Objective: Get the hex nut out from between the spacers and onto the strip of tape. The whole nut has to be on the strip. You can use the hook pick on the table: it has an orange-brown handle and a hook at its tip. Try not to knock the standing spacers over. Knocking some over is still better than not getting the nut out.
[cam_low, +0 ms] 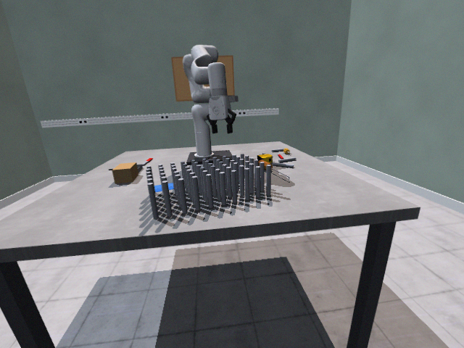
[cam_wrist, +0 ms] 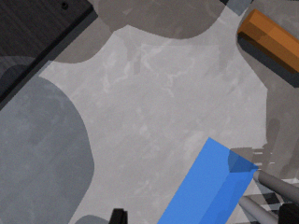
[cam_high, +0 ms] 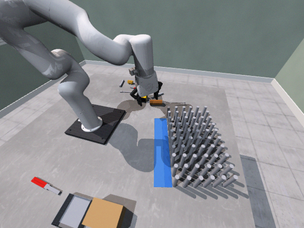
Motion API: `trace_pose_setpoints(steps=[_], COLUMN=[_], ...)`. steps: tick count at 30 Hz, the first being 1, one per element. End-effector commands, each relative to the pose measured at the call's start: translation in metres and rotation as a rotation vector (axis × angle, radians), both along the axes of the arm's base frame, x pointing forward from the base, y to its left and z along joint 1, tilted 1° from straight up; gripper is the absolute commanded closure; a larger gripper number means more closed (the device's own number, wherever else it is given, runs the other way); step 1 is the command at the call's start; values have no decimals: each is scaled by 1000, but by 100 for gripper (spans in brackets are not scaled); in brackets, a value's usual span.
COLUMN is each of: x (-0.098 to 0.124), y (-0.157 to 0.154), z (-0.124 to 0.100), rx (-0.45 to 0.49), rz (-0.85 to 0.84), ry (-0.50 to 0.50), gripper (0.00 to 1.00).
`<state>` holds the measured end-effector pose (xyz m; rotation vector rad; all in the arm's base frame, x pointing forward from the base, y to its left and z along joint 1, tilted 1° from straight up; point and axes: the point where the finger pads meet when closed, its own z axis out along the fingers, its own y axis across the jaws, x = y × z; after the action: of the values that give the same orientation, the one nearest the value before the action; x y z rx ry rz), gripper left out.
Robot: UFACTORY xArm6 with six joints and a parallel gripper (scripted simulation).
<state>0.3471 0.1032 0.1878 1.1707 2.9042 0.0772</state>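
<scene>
One arm only, bent over the far part of the table (cam_low: 299, 202), with the gripper (cam_high: 147, 98) pointing down, well above the surface. Fingers spread as wide as possible, nothing between them; in the wrist view only their dark tips (cam_wrist: 119, 217) at the bottom edge.

Directly below and just to the right of the gripper in the top view: the hook pick (cam_high: 156, 102), flat on the table, untouched, orange-brown handle toward the arm and thin metal shaft running right along the far edge of the spacers (cam_high: 201, 149). In the wrist view, the handle (cam_wrist: 271, 37) at the upper right corner, apart from the fingers.

Dozens of grey upright spacers in a tight grid right of centre, all standing. Along their left side, just beside the first row, the blue strip of tape (cam_high: 162, 152), flat, running from far to near. No part of the hex nut to be made out in any view; hidden among the spacers if there, and not on the strip.

Behind the gripper, a small yellow item (cam_low: 265, 157) and a scatter of small tools, too small to tell apart. At the near left of the top view, a cardboard box (cam_high: 103, 212) beside a dark tray (cam_high: 73, 211), and a red-and-grey tool (cam_high: 45, 185). Under the arm's foot, a black base plate (cam_high: 110, 129).
</scene>
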Motion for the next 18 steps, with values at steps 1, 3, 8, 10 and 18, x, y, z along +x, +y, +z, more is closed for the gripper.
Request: trace_pose_setpoints(steps=[1, 3, 8, 10, 18], x=[14, 14, 8, 0, -15], y=[43, 68, 131, 161, 203], z=[-9, -15, -31, -40, -54], rx=[-9, -20, -32, -37, -46], rz=[166, 364, 632, 747, 980], ry=[5, 6, 0, -3, -6], gripper=[0, 0, 0, 0, 0])
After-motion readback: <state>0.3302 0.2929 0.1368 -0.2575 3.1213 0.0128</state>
